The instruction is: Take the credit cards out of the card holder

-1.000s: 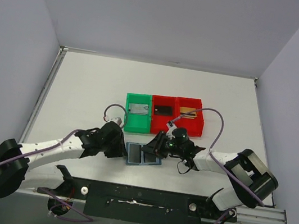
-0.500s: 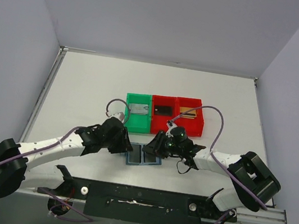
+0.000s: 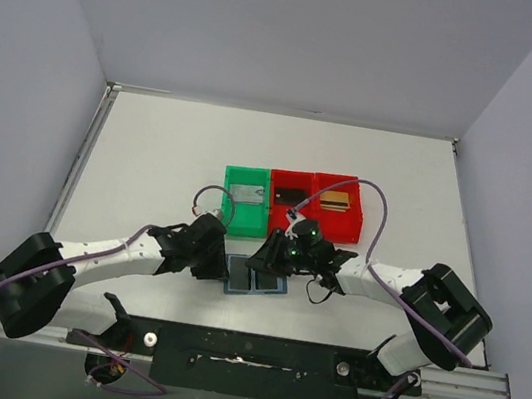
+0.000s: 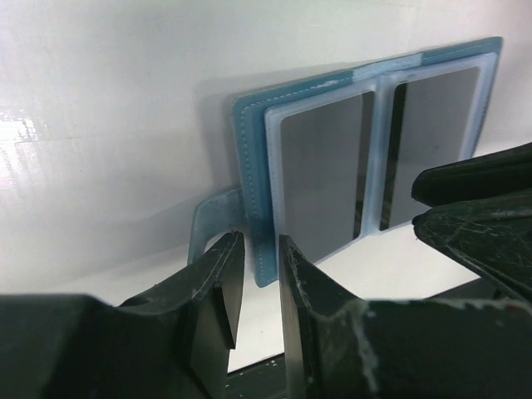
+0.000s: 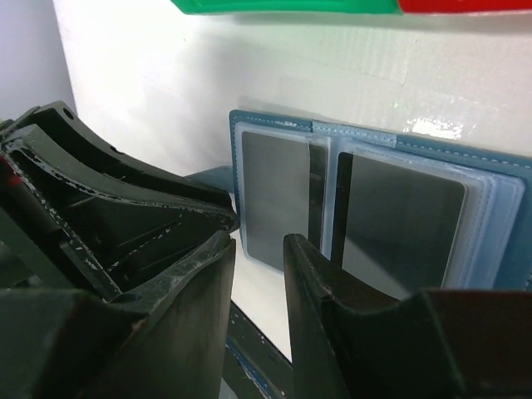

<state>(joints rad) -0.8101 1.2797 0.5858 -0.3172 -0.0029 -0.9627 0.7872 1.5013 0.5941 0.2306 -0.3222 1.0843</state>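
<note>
Blue card holder (image 4: 251, 166) lies open (two clear-windowed panels, stitched edge)

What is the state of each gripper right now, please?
Left gripper: narrow gap at the card holder edge; grip cannot be told.
Right gripper: slightly open, empty.

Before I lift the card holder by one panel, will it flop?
Probably flops: the card holder lies open with a spine between two panels. Its glossy plastic sleeves look slippery. Thin and small, it's likely light and may slide.
</note>
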